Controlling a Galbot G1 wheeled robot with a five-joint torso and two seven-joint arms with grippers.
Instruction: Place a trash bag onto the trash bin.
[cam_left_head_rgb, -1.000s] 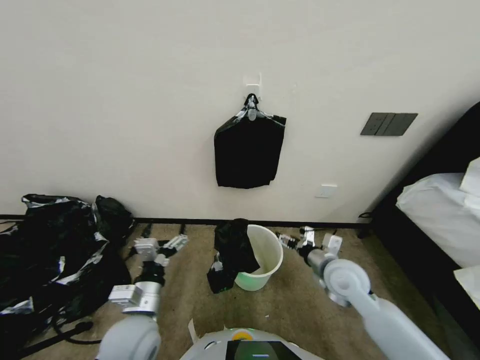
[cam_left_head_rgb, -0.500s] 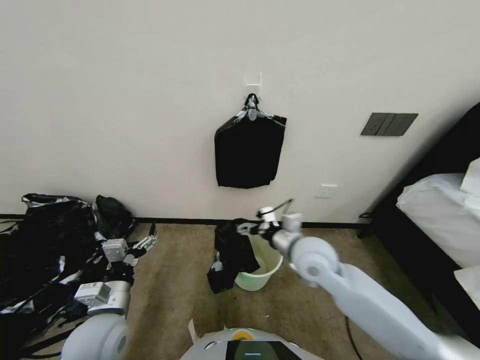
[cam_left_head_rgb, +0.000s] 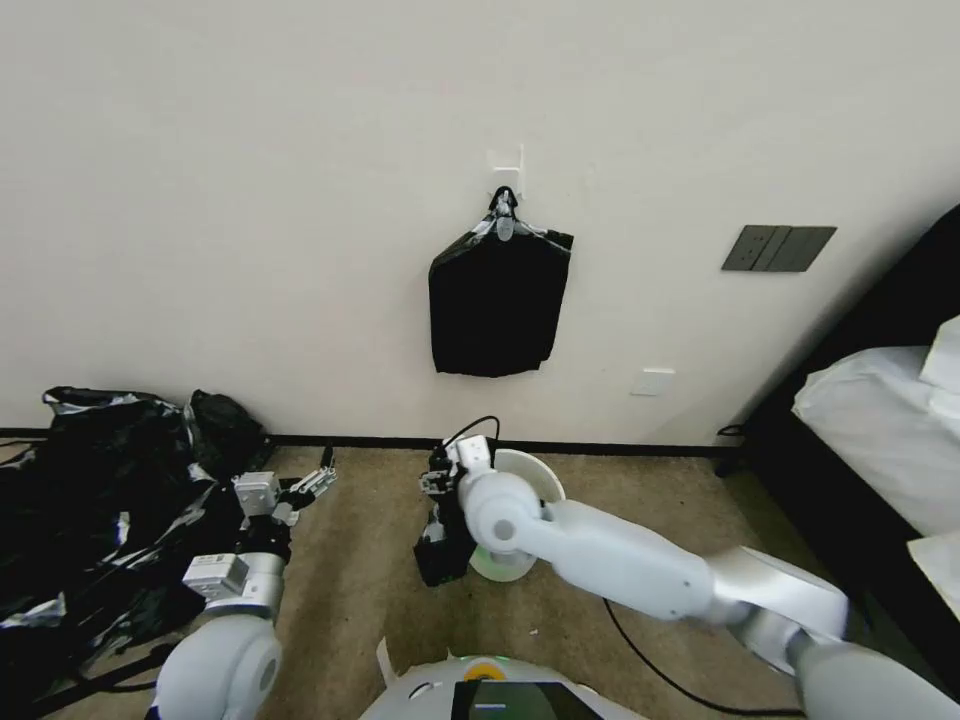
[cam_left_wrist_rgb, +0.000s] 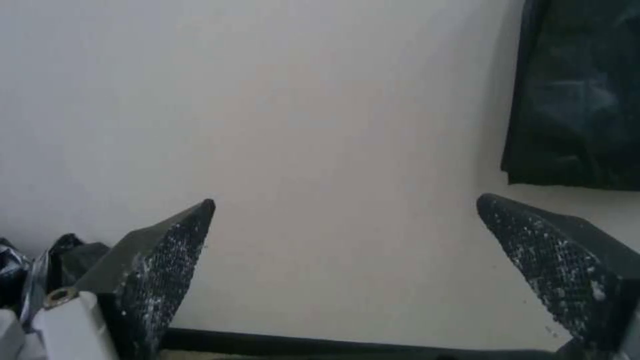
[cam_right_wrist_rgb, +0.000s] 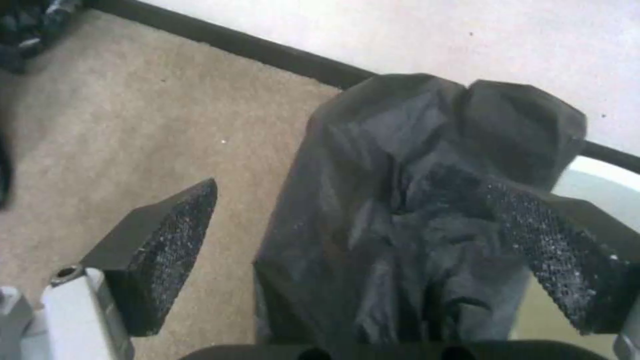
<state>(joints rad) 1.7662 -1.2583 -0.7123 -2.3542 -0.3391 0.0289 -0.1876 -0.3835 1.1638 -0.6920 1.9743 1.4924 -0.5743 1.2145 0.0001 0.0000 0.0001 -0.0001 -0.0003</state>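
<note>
Trash bag draped over left side of trash bin rim, hanging down outside onto carpet. Right gripper spread wide, straddling top of bag, one finger over bin side, nothing pinched. Left gripper wide, empty, aimed at wall, near black plastic heap.

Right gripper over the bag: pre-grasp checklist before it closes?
1. Right gripper open: ok, jaws spread wide.
2. Trash bag between the fingers: ok, the crumpled black plastic lies in the gap.
3. Bag on trash bin: not ok, it drapes over one side of the rim and hangs to the carpet.
4. Bin upright: ok.
5. Fingers touching plastic: cannot tell.
6. Left gripper clear: ok, open, off to the left near the black plastic pile.
</note>
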